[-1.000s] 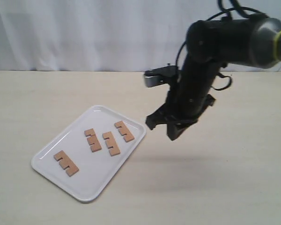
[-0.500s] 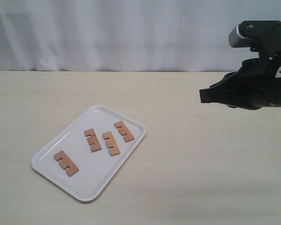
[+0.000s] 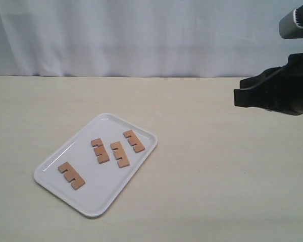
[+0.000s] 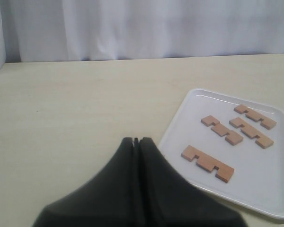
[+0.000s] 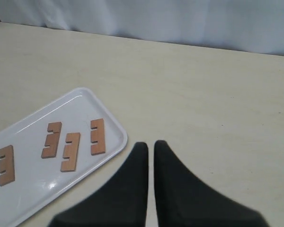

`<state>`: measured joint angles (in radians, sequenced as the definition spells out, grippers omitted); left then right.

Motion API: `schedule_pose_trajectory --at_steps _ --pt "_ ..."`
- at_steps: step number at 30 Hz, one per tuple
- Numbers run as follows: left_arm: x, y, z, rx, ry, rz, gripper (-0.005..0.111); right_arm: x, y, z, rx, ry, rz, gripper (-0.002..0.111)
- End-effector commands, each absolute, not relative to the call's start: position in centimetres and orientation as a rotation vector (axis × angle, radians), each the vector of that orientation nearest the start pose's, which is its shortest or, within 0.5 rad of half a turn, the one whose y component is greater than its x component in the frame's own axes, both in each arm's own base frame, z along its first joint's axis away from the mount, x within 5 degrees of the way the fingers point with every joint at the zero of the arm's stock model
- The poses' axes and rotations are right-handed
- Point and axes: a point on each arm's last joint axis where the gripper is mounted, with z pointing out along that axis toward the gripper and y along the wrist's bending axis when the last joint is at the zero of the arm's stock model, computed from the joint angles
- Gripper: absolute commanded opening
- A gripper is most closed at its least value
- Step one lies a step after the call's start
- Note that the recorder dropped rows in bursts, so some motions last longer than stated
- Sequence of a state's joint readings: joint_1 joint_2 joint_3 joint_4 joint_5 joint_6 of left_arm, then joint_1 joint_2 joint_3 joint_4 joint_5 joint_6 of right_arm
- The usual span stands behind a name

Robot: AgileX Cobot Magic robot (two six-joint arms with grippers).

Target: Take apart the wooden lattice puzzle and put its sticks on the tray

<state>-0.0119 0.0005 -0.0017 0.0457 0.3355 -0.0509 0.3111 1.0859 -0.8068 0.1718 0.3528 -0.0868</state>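
The white tray (image 3: 93,200) lies on the table at the left of the exterior view. Several separate notched sticks rest flat on it, among them one at the near end (image 3: 71,175) and two at the middle (image 3: 100,150) (image 3: 119,154). No assembled lattice puzzle shows in any view. My left gripper (image 4: 136,140) is shut and empty, beside the tray (image 4: 262,191) with its sticks (image 4: 208,163). My right gripper (image 5: 151,143) hangs above bare table, its jaws a narrow slit apart with nothing between them. The tray (image 5: 28,191) and its sticks (image 5: 71,151) lie off to one side.
The right arm (image 3: 278,93) hangs high at the right edge of the exterior view, well away from the tray. A white curtain (image 3: 141,35) closes off the back of the beige table (image 3: 217,176). The left arm is outside the exterior view.
The right arm has swung up and away from beside the tray to the far right edge. The sticks and the tray have not moved.
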Motion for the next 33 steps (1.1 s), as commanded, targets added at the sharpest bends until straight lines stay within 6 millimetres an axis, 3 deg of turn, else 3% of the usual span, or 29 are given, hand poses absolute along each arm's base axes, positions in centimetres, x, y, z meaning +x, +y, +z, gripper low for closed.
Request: schedule_pose_trajectory --at_steps 1,12,16,25,33 --pt "5.4 0.0 18.4 -0.001 1.807 -0.007 0.000 21.7 7.7 31.9 -0.287 2.088 0.296 0.004" --pt "5.4 0.0 18.4 -0.001 1.807 -0.007 0.000 21.5 7.3 31.4 -0.361 2.085 0.213 0.004" --pt "5.4 0.0 18.4 -0.001 1.807 -0.007 0.000 20.5 5.9 30.2 -0.295 2.037 0.191 0.004" --pt "5.4 0.0 18.4 -0.001 1.807 -0.007 0.000 15.7 0.8 24.6 -0.007 1.963 0.064 0.004" --pt "5.4 0.0 18.4 -0.001 1.807 -0.007 0.000 11.7 -0.4 21.4 0.114 1.819 0.030 0.004"
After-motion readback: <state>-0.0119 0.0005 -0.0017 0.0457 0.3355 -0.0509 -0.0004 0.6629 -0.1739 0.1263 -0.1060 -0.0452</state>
